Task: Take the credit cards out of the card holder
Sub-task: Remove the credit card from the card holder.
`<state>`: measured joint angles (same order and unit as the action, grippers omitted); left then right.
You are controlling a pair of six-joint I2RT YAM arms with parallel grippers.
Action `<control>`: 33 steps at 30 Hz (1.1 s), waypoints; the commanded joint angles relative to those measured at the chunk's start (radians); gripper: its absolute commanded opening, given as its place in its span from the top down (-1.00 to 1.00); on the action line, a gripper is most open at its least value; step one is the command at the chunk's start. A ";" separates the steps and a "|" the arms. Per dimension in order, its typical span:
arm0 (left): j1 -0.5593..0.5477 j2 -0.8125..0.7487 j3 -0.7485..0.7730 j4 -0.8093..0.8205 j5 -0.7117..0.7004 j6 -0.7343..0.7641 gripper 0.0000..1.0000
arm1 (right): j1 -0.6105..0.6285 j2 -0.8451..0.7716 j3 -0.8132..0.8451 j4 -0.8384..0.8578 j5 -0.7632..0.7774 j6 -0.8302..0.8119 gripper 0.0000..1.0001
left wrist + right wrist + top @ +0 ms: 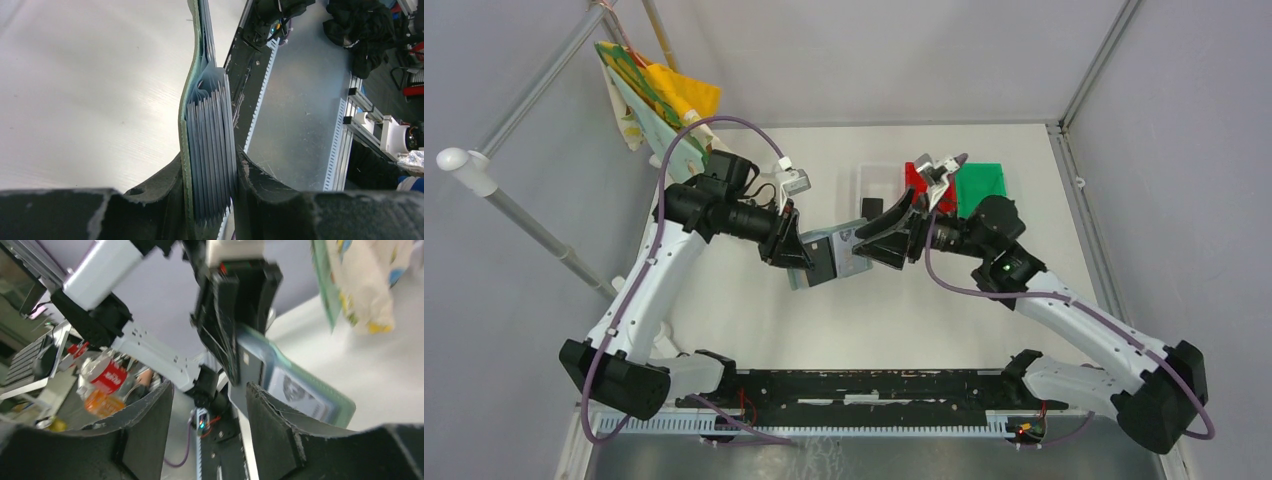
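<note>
My left gripper (pixel 796 252) is shut on the grey-green card holder (pixel 832 258) and holds it above the table. The left wrist view shows the holder (pixel 207 120) edge-on between my fingers (pixel 165 185), its grey pleated pockets fanned. My right gripper (pixel 871 240) is open at the holder's right edge. In the right wrist view (pixel 210 397) the holder (pixel 300 390) lies just past one finger (pixel 270 425), with a pale card (pixel 292 390) showing in a pocket. A small black card (pixel 871 208) lies in the white bin. The tan-gold card is out of view.
A white bin (pixel 879 180), a red bin (pixel 917 180) and a green bin (pixel 980 186) stand at the back of the table. Colourful cloths (pixel 659 100) hang from a rail at the back left. A black rail (pixel 874 385) runs along the near edge.
</note>
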<state>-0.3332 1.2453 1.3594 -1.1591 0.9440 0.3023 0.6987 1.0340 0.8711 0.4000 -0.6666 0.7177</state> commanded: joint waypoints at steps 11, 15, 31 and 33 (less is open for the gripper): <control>0.003 0.045 0.123 -0.175 0.148 0.151 0.95 | 0.070 0.137 -0.082 0.206 -0.180 0.122 -0.07; 0.002 0.051 0.144 -0.204 0.180 0.172 0.94 | 0.085 0.160 -0.093 0.218 -0.179 0.121 -0.04; 0.002 0.016 0.160 -0.175 0.195 0.108 0.91 | 0.139 0.195 -0.061 0.204 -0.150 0.095 0.10; 0.002 0.013 0.150 -0.136 0.179 0.052 0.87 | 0.152 0.211 -0.055 0.213 -0.143 0.098 0.15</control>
<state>-0.3328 1.2919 1.4708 -1.3685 1.0508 0.4271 0.8158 1.2190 0.7773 0.5495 -0.8028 0.8246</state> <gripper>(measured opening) 0.363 0.447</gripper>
